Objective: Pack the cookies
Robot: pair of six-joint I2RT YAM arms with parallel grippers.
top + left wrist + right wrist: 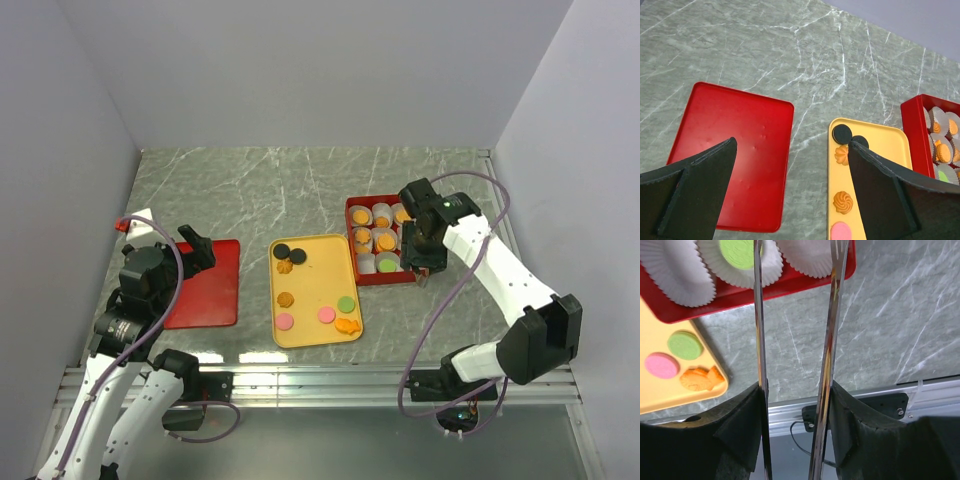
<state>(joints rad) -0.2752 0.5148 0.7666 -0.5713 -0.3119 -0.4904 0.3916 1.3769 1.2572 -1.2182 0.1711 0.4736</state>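
On the yellow tray [320, 270], flat round cookies [326, 315]; left fingers [695, 195] wide, right fingers [737, 440] parted, empty.

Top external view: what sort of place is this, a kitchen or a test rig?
Probably a lab test cell: plain pale walls enclose a grey marble-patterned tabletop, with white robot arms mounted on an aluminium rail.

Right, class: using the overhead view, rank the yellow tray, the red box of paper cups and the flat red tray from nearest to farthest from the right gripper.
1. The red box: on the right, with the right gripper at its near right corner.
2. The yellow tray: in the middle, just left of the box.
3. The flat red tray: far over on the left side.
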